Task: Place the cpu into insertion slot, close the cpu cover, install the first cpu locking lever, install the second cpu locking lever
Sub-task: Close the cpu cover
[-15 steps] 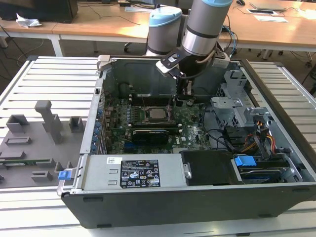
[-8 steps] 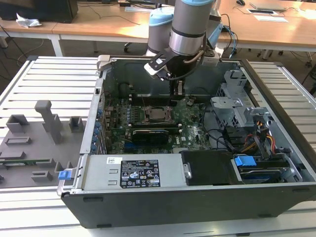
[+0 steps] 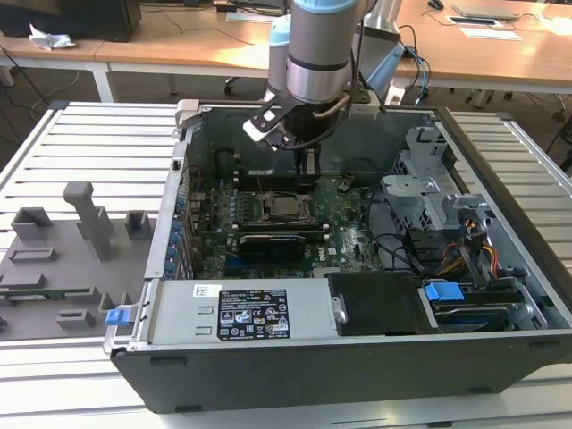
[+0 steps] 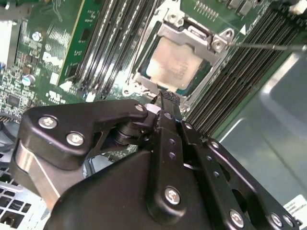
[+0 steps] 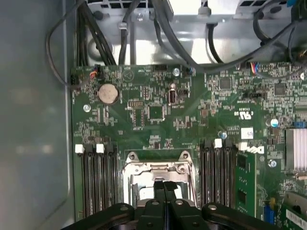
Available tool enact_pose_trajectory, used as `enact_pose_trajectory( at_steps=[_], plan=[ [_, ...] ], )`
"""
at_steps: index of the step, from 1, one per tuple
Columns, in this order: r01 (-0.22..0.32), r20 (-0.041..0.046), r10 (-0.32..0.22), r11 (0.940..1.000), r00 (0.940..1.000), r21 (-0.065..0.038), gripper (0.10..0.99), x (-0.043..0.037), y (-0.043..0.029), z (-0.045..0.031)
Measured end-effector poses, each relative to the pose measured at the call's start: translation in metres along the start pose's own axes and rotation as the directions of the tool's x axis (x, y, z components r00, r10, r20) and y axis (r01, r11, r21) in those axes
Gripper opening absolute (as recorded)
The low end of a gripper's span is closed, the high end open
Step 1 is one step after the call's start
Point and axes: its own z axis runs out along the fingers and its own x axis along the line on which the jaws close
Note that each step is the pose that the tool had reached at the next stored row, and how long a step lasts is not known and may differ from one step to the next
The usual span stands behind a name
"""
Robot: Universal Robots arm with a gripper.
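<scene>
One black two-fingered end effector [image 3: 307,183] hangs inside an open grey computer case [image 3: 357,366] at the centre of the exterior view. Its fingers are pressed together with nothing between them, the tips close over one edge of the square, black-bordered insertion slot [image 3: 288,211]. In the second wrist view the small flat beige-pink cpu [image 4: 175,62] sits in that slot, with the thin silvery metal cpu cover [image 4: 192,32] lying flat around it. A thin steel lever rod [image 4: 268,46] juts out from one corner of the cover. Long black memory slots [image 5: 93,182] flank the socket on the green circuit board [image 5: 158,96].
</scene>
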Motion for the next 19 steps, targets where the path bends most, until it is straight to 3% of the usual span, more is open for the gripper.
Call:
enact_pose_trajectory(
  at_steps=[3, 6, 13, 16, 19],
  plan=[
    [0.001, -0.0013, -0.001, 0.9999, 1.0, -0.013, 0.106, -0.0045, -0.0112, 0.0045],
    [0.001, -0.0011, -0.001, 0.9999, 1.0, -0.014, 0.106, -0.005, -0.0177, 0.0083],
    [0.02, 0.0007, -0.02, 0.9997, 0.9998, -0.014, 0.106, -0.005, -0.0187, 0.0088],
    [0.063, 0.0054, -0.062, 0.9979, 0.998, -0.014, 0.106, -0.0048, -0.0188, 0.0087],
    [0.131, 0.0051, -0.131, 0.9912, 0.9913, -0.014, 0.106, -0.0048, -0.0188, 0.0087]
  ],
)
